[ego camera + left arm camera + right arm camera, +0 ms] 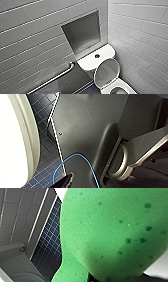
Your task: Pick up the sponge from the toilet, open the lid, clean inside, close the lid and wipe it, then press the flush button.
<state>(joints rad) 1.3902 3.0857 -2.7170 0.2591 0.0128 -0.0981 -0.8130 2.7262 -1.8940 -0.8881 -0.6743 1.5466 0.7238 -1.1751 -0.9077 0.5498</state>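
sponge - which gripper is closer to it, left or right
Right. The sponge is held in the right gripper, close up at its wrist camera. The left gripper is apart from it, by the floor tiles beside the toilet.

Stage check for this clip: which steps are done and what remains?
Done: the bright green soft sponge is off the white ceramic toilet, close up at the right wrist camera, apparently held; the oval lid stands open. In hand: bowl cleaning, progress unclear. Left: closing and wiping the lid, pressing the dark round flush button.
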